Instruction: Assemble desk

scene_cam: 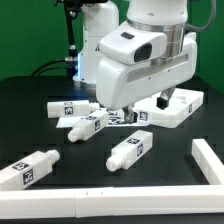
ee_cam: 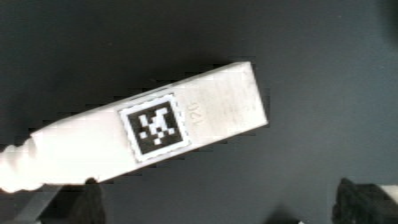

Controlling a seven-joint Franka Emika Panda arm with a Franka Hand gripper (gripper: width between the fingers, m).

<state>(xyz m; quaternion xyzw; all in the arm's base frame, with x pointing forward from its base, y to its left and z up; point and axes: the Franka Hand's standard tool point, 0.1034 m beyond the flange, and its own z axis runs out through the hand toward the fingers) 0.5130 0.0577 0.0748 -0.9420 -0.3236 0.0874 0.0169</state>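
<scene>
Hovering wide apart, fingers (ee_cam: 86,205) sit just beside the leg (ee_cam: 169,125)'s long edge

The arm (scene_cam: 140,55) points its wrist straight down, jaws spread wide, the 2 fingertips (ee_cam: 84,205) gripping nothing.

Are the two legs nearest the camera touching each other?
Apart. The exterior view shows bare black table between the left leg and the right leg.
</scene>
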